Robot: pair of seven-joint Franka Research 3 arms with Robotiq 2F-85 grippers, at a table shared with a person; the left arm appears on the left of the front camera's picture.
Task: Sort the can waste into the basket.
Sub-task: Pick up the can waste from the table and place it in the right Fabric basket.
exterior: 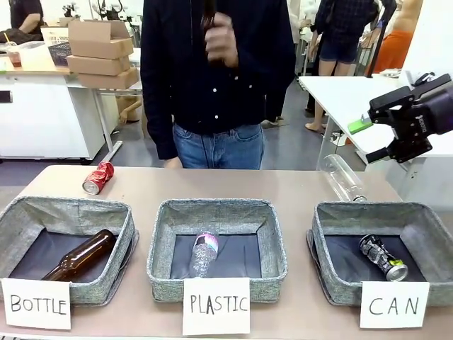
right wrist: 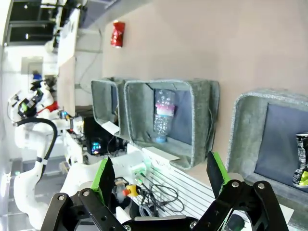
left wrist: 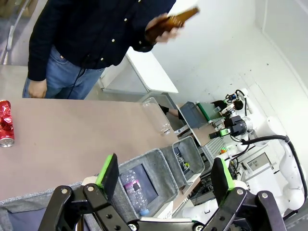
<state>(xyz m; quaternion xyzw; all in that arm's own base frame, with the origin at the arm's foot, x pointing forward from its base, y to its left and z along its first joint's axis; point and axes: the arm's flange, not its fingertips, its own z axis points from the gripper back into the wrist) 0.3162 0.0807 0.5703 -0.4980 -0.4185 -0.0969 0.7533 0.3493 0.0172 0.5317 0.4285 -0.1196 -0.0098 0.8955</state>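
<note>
My left jaws, apart, are nearer the red can (left wrist: 5, 123), lying lengthwise at ten o'clock; right jaws apart too.

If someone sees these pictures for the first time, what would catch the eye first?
The CAN basket, rightmost of three in a row, holds a black and silver can. A red can lies on the table behind the BOTTLE basket, and a person across it holds a brown bottle.

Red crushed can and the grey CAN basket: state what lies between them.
Front view: bare tan tabletop, then the grey woven PLASTIC basket holding a clear plastic bottle.
</note>
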